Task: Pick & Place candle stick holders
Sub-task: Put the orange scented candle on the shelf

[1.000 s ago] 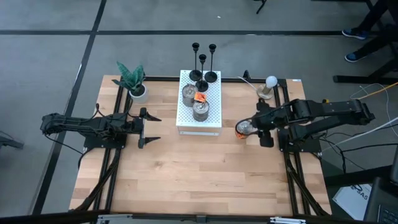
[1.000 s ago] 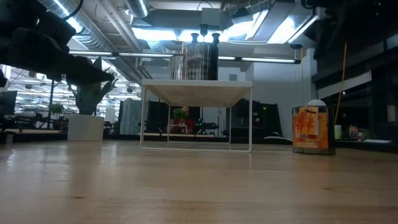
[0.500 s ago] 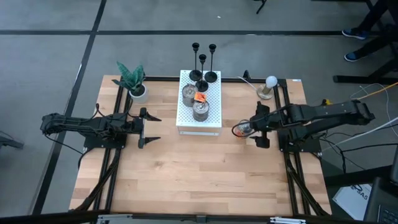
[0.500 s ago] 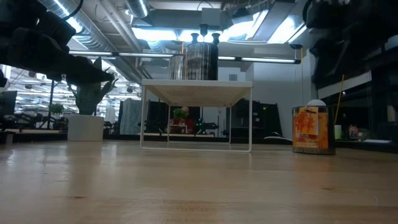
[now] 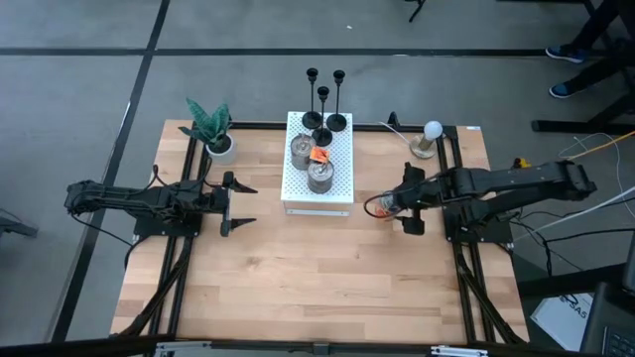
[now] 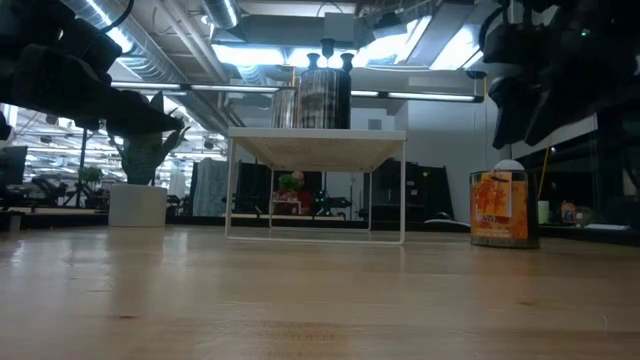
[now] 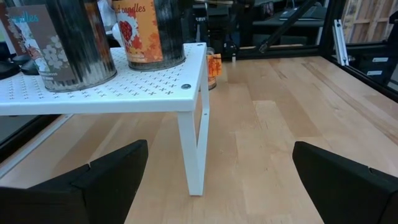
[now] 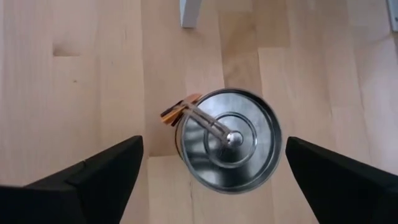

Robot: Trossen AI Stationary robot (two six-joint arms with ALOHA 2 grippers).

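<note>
Three slim black candle stick holders (image 5: 322, 117) stand upright by their round bases on the far end of the white perforated rack (image 5: 337, 193). My right gripper (image 5: 404, 201) hangs open, pointing steeply down, over a silver tin (image 8: 227, 142) that stands on the table to the right of the rack. Its fingers stand wide on either side of the tin and touch nothing. In the low view the gripper (image 6: 528, 95) is above the tin (image 6: 498, 208). My left gripper (image 5: 236, 203) waits open to the left of the rack.
Two more silver tins (image 5: 301, 149) (image 5: 319, 177) stand on the rack in front of the candle stick holders. A potted plant (image 5: 211, 129) is at the far left, and a white bulb on a wooden base (image 5: 427, 139) at the far right. Bare wood lies toward the near edge.
My right gripper has come down toward the silver tin on the table and shifted slightly toward the rack. The tin has stayed where it was.
</note>
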